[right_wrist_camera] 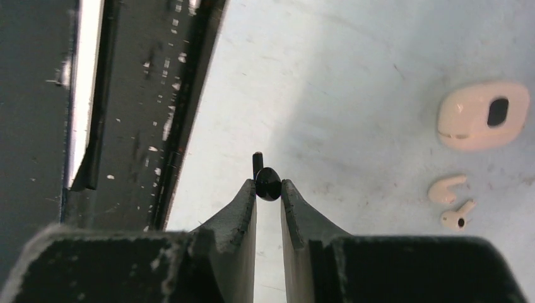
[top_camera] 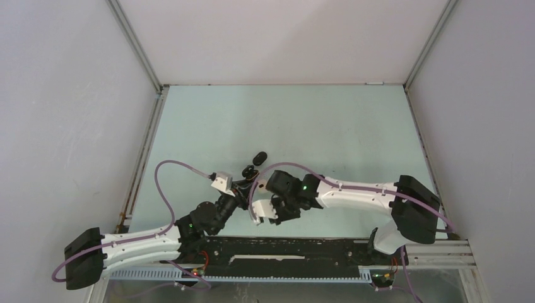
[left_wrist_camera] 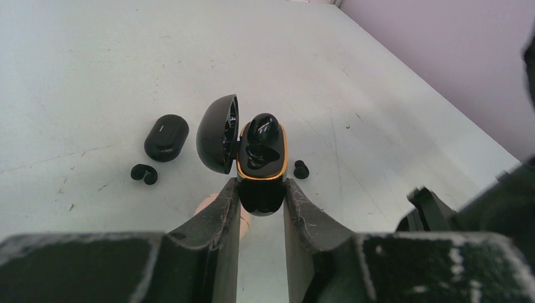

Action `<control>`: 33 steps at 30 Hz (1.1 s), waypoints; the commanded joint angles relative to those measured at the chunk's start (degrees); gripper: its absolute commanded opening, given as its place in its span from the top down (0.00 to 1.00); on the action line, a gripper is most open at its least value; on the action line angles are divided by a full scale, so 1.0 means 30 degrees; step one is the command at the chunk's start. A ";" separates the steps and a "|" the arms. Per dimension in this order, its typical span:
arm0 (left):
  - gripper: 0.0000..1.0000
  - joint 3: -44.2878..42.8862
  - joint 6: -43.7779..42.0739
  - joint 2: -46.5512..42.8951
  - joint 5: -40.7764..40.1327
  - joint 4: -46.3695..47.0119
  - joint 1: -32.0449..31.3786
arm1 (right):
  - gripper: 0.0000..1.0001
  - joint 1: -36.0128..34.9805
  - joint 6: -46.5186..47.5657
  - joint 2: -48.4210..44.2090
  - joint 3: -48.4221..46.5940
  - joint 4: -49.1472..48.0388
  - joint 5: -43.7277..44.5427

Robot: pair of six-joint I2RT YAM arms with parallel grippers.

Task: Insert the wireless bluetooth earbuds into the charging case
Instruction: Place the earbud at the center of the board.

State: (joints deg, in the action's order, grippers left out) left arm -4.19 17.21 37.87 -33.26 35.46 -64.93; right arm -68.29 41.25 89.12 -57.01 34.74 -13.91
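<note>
Pale green table (top_camera: 315, 126), white walls (top_camera: 284, 38), blk rail at near edge (top_camera: 290, 249)

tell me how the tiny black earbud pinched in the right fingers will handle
Probably slippery: the black earbud looks glossy and rounded, and the right fingers catch it only at their tips, so it could squirt out. It seems hard plastic, likely very light. Dropped, it might roll, though its short stem may stop it.

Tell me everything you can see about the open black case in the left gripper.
The open black case is glossy plastic, rounded, with a gold band around its opening. Its domed lid stands swung open to one side. One black earbud sits in the far socket; the near socket looks empty. The left gripper is shut on its lower body, a finger on each side.
</note>
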 commanded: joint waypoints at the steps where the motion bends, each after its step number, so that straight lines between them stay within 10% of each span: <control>1: 1.00 0.0036 0.0356 -0.0021 -0.0036 0.0931 0.0124 | 0.87 0.2244 -0.1399 -0.0616 -0.0793 0.0426 -0.2306; 14: 1.00 0.0137 0.0356 -0.0556 0.0023 0.0513 0.0132 | 0.85 0.9948 -0.7290 -0.0986 0.0370 0.1425 -0.3585; 23: 1.00 -0.0172 0.0235 0.0110 0.0224 0.0524 0.0118 | 0.57 1.2481 -1.2189 0.1438 -0.1197 0.3877 -0.7514; 33: 1.00 -0.0656 -0.0263 0.0560 0.0264 0.0342 0.0129 | 0.71 1.4192 -0.4064 0.2724 -0.5917 0.8560 -1.1061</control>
State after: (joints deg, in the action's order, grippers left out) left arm -4.16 17.50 39.00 -32.27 35.27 -64.84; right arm -27.66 16.10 103.68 -73.01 55.86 -44.34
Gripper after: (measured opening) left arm 0.288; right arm 0.309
